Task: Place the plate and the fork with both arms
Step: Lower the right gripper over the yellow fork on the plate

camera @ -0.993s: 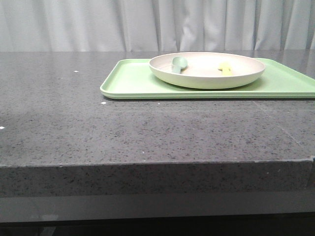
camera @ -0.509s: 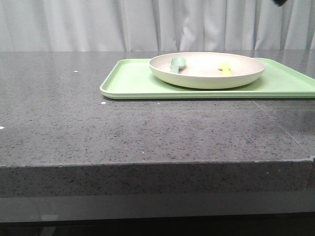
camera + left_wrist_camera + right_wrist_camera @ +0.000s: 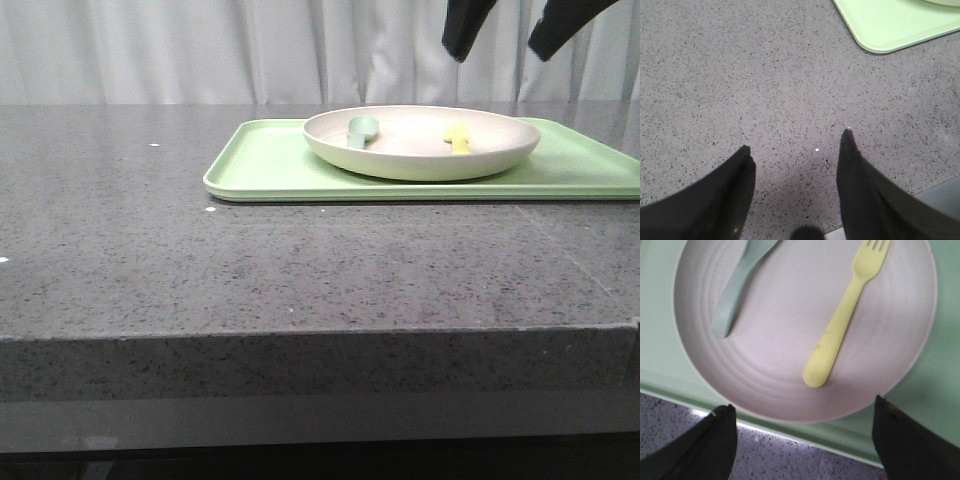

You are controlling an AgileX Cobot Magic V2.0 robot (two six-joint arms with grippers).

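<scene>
one yellow fork lay flat in the plate, its long axis running away from the robot, tines at the far end. a pale green spoon lay beside it; the plate sat on the light-green tray. the right gripper hung spread wide above the plate, empty. the left gripper was likewise parted over the bare counter.

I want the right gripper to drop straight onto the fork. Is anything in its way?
Nothing visible. The right gripper hangs open above the plate, and the fork lies bare inside it. The spoon lies apart from the fork, on the plate's other side.
</scene>
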